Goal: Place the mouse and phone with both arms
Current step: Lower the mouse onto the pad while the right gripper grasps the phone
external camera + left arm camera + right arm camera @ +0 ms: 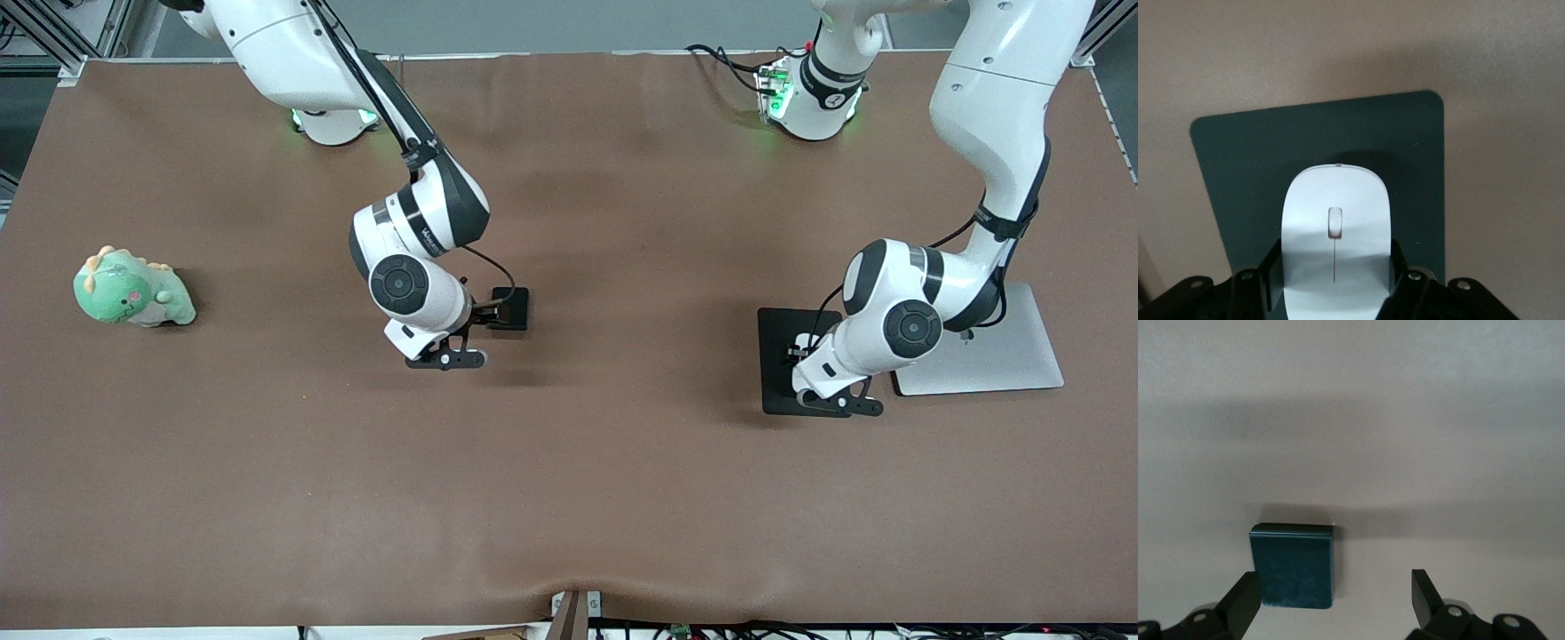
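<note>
Now | left gripper [1335, 287]: fingers [1271, 273] clenched on the mouse [1335, 227], low over the mouse pad [1238, 167] | right gripper [1335, 603]: fingers [1245, 600] spread wide, well above the bench [569, 462], phone [1295, 563] lying there off to one finger's side, well apart from the pad | tip: lower the mouse flat, then let go slowly.

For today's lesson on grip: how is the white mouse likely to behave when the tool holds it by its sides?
The mouse looks smooth and glossy with curved sides, so it may slip where the left tool pinches it. It seems rigid, not floppy. Its underside is probably flat, so on the mouse pad it should sit steady rather than roll.
</note>
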Action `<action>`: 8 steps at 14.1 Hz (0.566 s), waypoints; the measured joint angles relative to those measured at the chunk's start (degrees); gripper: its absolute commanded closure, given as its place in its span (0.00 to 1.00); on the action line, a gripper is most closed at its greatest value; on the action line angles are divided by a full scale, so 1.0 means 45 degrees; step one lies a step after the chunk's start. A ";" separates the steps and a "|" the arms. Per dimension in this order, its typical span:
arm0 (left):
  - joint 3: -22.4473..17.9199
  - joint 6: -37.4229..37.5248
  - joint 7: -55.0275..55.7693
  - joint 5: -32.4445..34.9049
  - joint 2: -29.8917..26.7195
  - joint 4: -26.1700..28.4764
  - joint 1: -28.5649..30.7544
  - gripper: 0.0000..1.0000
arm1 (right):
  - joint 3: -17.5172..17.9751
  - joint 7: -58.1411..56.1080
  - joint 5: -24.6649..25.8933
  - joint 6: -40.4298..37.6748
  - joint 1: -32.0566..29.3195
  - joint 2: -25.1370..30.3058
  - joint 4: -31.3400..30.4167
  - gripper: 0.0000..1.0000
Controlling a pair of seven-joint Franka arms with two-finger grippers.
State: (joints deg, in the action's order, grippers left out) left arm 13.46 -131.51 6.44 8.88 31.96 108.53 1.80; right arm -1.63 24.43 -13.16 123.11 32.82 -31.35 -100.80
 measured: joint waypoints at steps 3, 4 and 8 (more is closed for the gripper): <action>0.0008 -0.0194 0.0000 0.0021 0.0245 -0.0001 -0.0060 1.00 | 0.0011 0.0605 -0.0118 0.0538 0.0375 -0.0106 -0.0354 0.00; 0.0009 -0.0249 0.0000 0.0091 0.0327 -0.0001 -0.0063 0.90 | 0.0014 0.0767 -0.0126 0.0599 0.0483 -0.0140 -0.0422 0.00; 0.0009 -0.0326 0.0000 0.0323 0.0517 -0.0007 -0.0060 0.00 | 0.0024 0.1094 -0.0155 0.1217 0.0861 -0.0239 -0.0789 0.00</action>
State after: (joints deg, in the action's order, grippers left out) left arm 13.51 -132.98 6.44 10.33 34.29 108.50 1.53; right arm -1.52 29.35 -13.86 128.58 36.70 -32.43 -104.35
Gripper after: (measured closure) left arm 0.383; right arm 0.000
